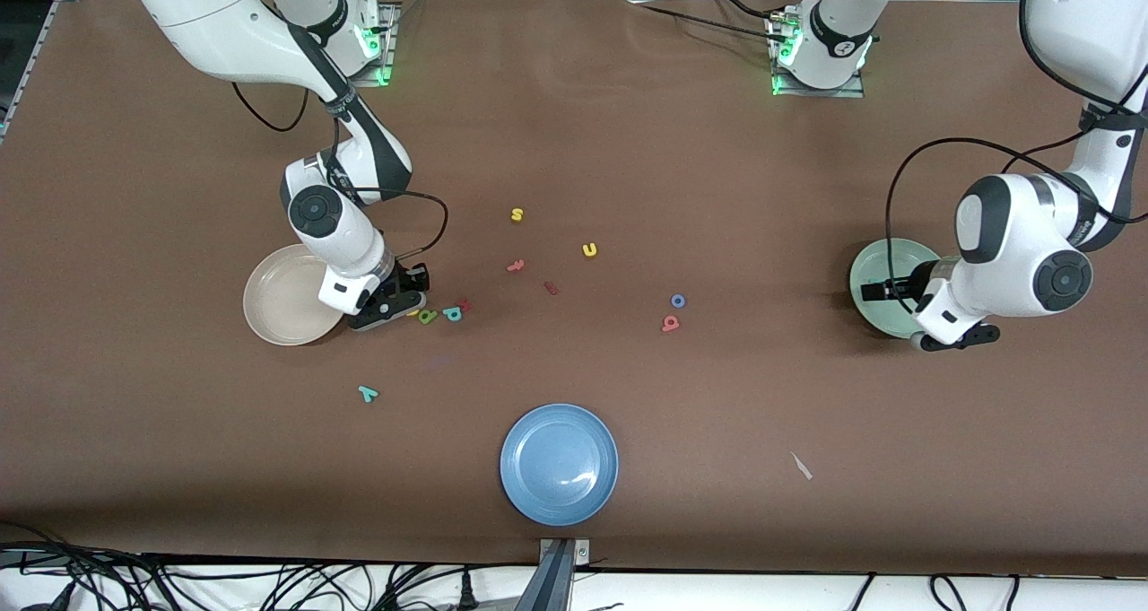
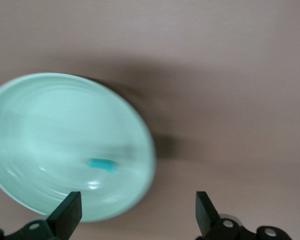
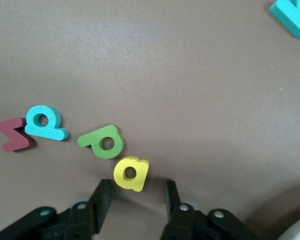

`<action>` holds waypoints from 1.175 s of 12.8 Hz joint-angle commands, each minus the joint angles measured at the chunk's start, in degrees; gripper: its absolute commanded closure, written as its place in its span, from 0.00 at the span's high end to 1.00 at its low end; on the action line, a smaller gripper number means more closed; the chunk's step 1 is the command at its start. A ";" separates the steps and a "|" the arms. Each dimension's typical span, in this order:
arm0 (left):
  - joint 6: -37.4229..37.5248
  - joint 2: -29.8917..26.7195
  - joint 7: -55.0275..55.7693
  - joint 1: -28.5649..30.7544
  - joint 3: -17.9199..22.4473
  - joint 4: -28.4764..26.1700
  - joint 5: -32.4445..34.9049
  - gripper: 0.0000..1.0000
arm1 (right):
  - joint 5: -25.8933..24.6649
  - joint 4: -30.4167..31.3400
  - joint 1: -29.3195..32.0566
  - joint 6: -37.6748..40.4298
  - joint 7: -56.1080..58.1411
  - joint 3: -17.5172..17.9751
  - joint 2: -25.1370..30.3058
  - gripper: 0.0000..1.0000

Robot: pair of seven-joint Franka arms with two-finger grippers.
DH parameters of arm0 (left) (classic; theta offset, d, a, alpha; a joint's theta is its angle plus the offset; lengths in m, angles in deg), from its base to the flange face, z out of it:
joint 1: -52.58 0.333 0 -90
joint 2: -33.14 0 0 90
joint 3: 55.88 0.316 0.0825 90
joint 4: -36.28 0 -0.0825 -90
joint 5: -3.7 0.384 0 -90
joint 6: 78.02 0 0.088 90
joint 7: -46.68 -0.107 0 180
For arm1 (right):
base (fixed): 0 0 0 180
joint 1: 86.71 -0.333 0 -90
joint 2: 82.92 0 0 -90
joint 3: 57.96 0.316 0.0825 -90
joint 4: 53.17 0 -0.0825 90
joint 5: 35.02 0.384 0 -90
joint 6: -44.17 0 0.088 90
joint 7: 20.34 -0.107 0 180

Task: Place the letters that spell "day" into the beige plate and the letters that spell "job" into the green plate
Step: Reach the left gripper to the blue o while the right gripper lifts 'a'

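My right gripper [image 1: 405, 309] [image 3: 138, 192] is low on the table beside the beige plate [image 1: 282, 299], open, with the yellow a [image 3: 131, 173] lying just ahead of its fingertips. The green d [image 1: 427, 316] [image 3: 104, 141] lies against the a. The teal y [image 1: 368, 394] [image 3: 292, 17] lies nearer the front camera. My left gripper [image 1: 874, 290] [image 2: 137, 205] hangs open and holds nothing over the rim of the green plate [image 1: 874, 266] [image 2: 50, 125], where the teal j [image 2: 102, 164] lies. The blue o [image 1: 678, 301] and salmon b [image 1: 670, 323] lie mid-table.
A teal p [image 1: 453, 313] [image 3: 44, 123] and a dark red piece [image 3: 14, 135] lie beside the d. A yellow s [image 1: 517, 214], a yellow u [image 1: 589, 249] and two small red pieces [image 1: 515, 266] lie mid-table. A blue plate [image 1: 559, 463] stands near the front edge.
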 commanded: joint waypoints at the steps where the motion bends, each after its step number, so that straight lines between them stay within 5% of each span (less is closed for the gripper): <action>1: 0.07 -0.88 13.75 -0.63 -7.19 0.09 0.38 1.00 | -0.69 -0.85 0.04 -0.51 -2.35 0.47 -0.92 0.49; 3: -7.88 1.04 23.86 -2.90 -11.60 0.10 0.38 1.00 | -0.69 -0.85 0.04 -0.51 -3.15 0.82 -0.92 0.45; 6: -19.34 7.36 36.97 -10.63 -11.35 1.58 1.26 1.00 | -0.60 -0.94 0.04 -0.51 -3.85 1.08 -0.92 0.41; 11: -19.80 15.38 42.37 -17.67 -9.95 7.91 2.05 0.91 | -0.86 -1.29 0.04 -0.51 -4.91 1.79 -1.27 0.31; 15: -19.80 16.00 42.55 -18.03 -9.68 8.09 2.23 0.74 | -1.04 -1.29 0.04 -0.33 -4.47 1.79 -1.28 0.02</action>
